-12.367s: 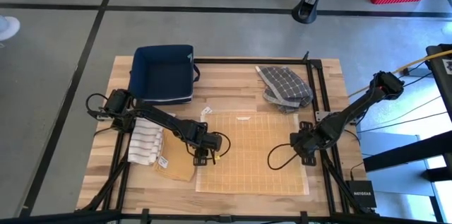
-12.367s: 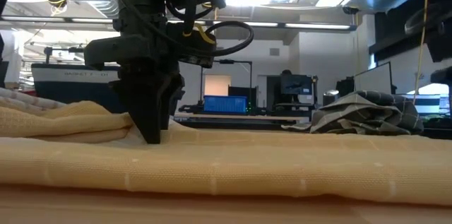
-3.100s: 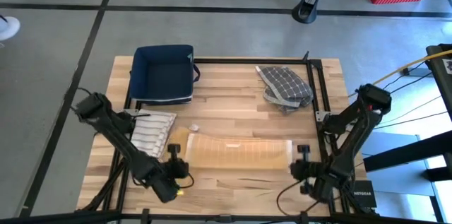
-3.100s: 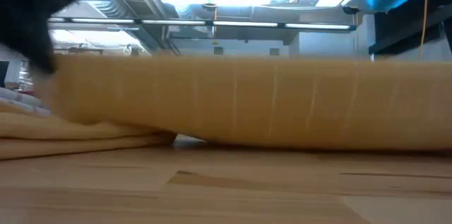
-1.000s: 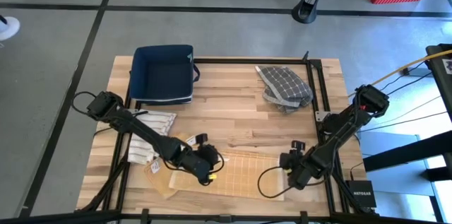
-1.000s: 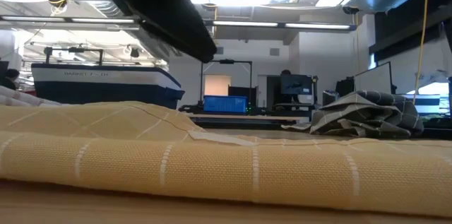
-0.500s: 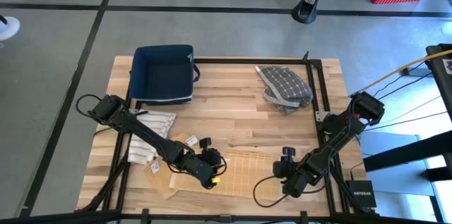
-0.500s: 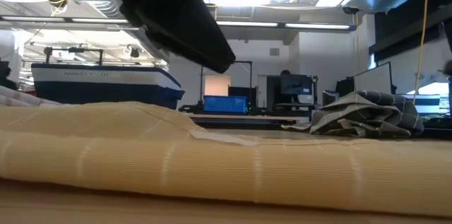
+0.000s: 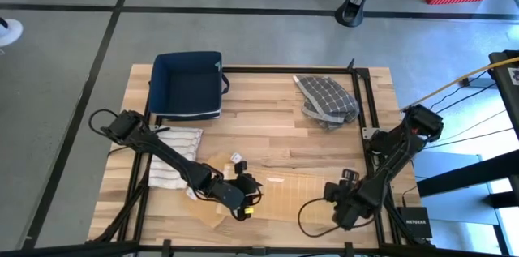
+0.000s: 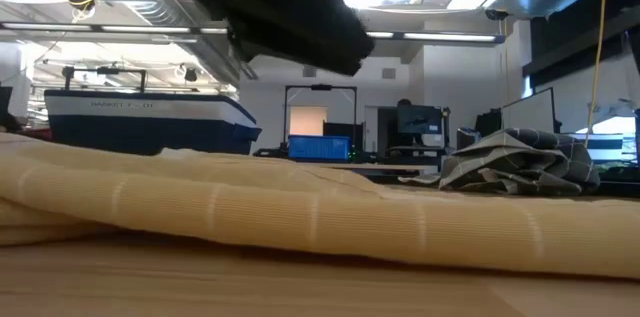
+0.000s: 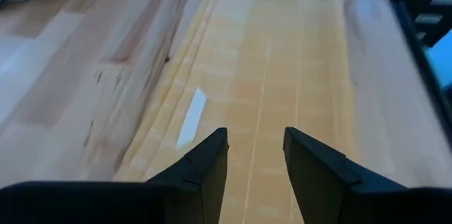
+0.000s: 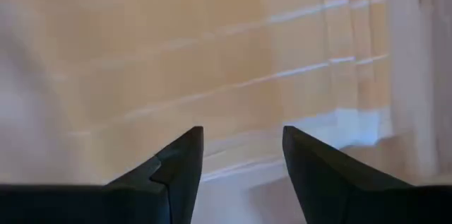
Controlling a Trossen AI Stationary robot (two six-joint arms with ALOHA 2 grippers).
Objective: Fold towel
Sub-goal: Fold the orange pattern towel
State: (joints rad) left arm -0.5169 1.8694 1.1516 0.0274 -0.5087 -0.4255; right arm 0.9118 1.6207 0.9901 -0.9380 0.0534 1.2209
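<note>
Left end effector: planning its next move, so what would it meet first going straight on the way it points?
The yellow towel. The left end effector is open above it, angled down along its length; depth is unclear.

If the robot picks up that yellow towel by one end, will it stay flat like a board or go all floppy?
Probably floppy. The yellow towel already lies in soft folds and ripples on the table, so it would likely droop from the left claw or right claw, both open over it. It looks thin, so probably light. Its woven surface likely isn't slippery.
</note>
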